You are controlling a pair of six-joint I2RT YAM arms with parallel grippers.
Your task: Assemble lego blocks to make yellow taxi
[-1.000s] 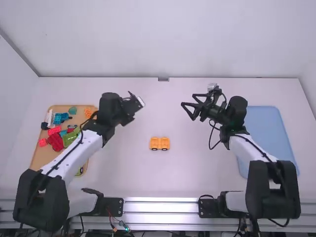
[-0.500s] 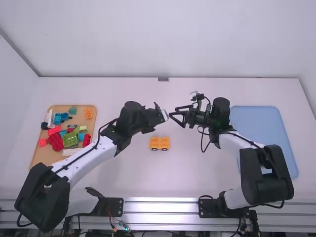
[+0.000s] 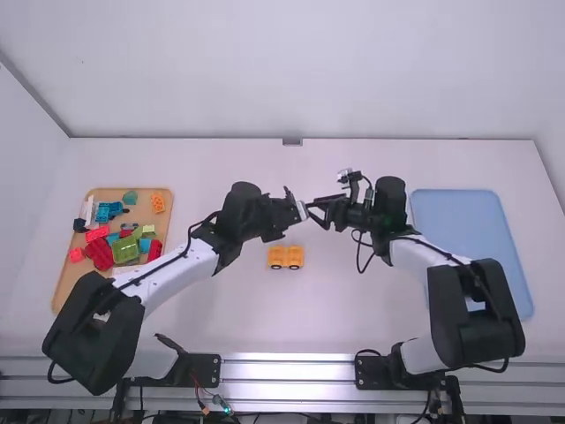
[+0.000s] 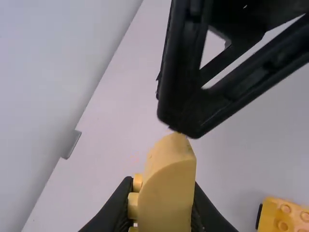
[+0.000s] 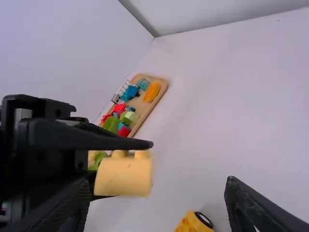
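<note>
Yellow block [image 4: 169, 191] — in left end effector [image 3: 301, 209]

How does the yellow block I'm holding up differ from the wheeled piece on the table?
The block is gripped in the left end effector, up off the table, while the wheeled piece rests on the table. The block has a curved face and shows no wheels; the wheeled piece is boxier, with dark wheels. The block looks paler yellow, the wheeled piece more orange. Both have round studs.

Left pincer [image 3: 299, 209] clamped; right pincer [image 3: 316, 215] spread wide, facing it.
</note>
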